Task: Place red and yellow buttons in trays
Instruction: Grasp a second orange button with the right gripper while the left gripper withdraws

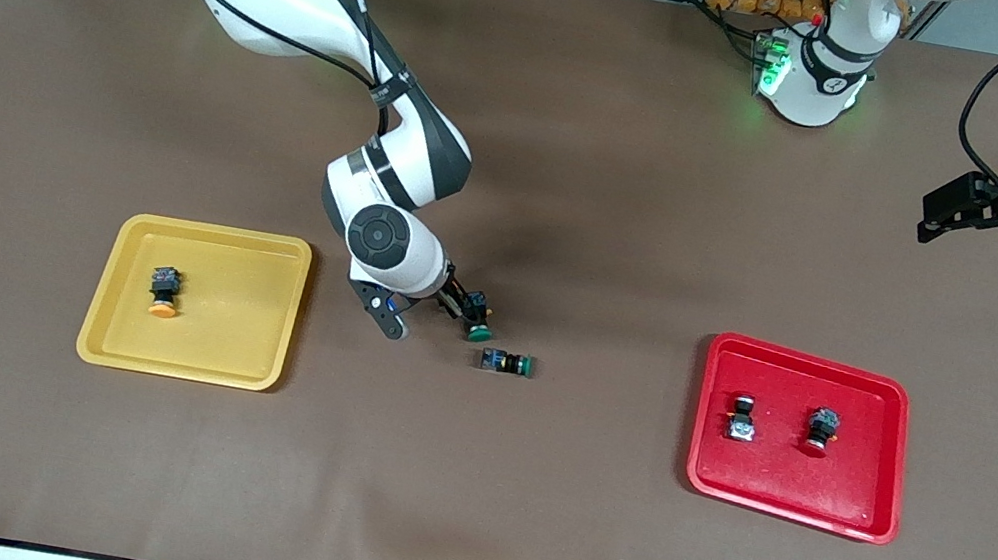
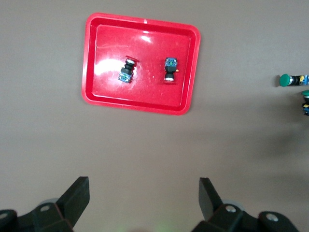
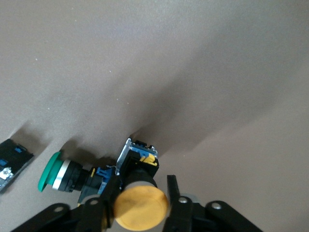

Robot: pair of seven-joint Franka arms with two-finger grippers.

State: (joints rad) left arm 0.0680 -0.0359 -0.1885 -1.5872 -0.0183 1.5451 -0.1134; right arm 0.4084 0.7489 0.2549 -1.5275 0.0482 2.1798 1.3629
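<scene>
**Yellow button pinched at mid-counter**

Here, the right end effector [image 3: 140, 200] was seen low over the middle of the counter [image 1: 518, 527], its fingers pressed onto a yellow-capped button [image 3: 141, 207] beside a green-capped switch [image 1: 478, 327]. A second green-capped switch [image 1: 507, 363] lay on its side just nearer the front camera. In the right wrist view the yellow cap was framed between the two fingers, with the blue-and-black body pointing away toward the counter and the green switch close against it.

The yellow tray [image 1: 108, 326] sat toward the right arm's end of the counter and held one yellow-capped button [image 1: 164, 293]. The red tray [image 1: 895, 458], toward the left arm's end, held two buttons [image 1: 742, 418] [image 1: 821, 430]. Thus only the pinched button and the two green-capped switches appeared to be left.

The left end effector [image 2: 144, 200] was held spread and empty, high above the counter near the red tray, and that arm was waiting.

For the step in hand, a straight lift would be advised, so that the neighbouring green switch is not dragged along. The grip seemed to lie just below the cap, so a slow carry would be prudent. The button should be lowered onto the bare floor of the yellow tray, apart from the one already there, before the fingers are released.
</scene>
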